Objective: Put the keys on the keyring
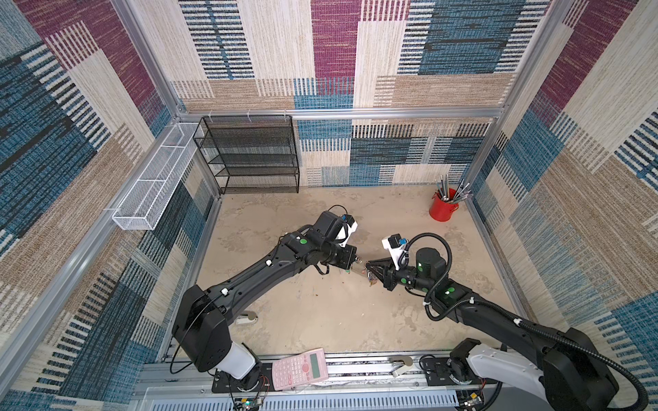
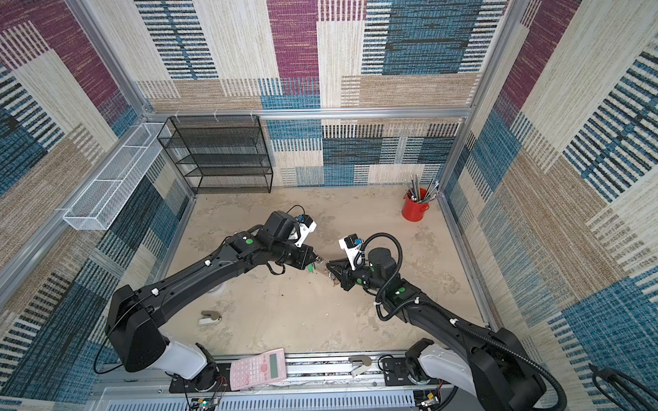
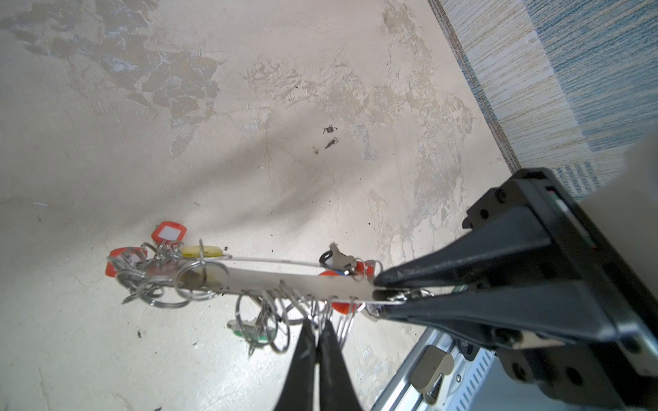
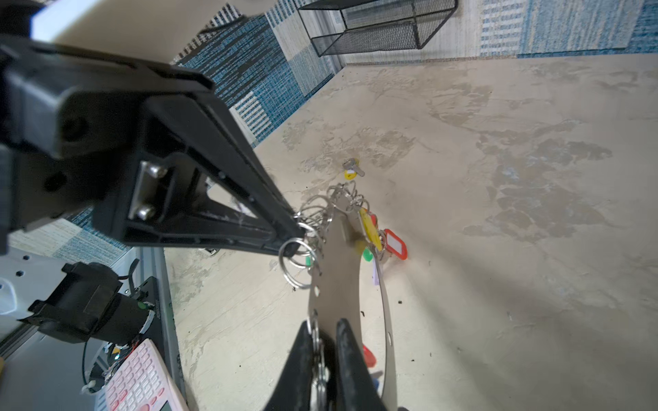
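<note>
Both arms are on the large flat grey C-shaped keyring (image 3: 285, 281), nose to nose just right of centre in both top views.

- Right gripper (image 3: 375, 290): fingers are closed on the flat band near one end, metal pinched between the tips. Both wrist views agree.
- Left gripper (image 3: 318, 322): fingers are pinched tight into the small silver rings (image 3: 263, 320) hanging off the band's edge. Can't tell whether the band itself is in that pinch.
- Likely reason for the two-point hold: it keeps the band up off the beige mottled tabletop (image 3: 213, 142) and stops it swinging. The coloured tags then dangle clear of the band.

Some of the keys, a tiny silver set with a small yellow tag (image 4: 350, 170), lie loose on the tabletop. In the right wrist view they sit beyond the keyring's far end, apart from it, and neither gripper touches them. They aren't findable in the top views, probably hidden by the left arm.

The long yellow tag (image 4: 368, 227) hanging on the band is one of the key tags already on the keyring.

Judgement: threading is well under way. One gripper has to release to fetch the loose keys, and the left's pinch on the rings looks like the one to give up. The risk is that the band sags or twists once it hangs from a single grip.
</note>
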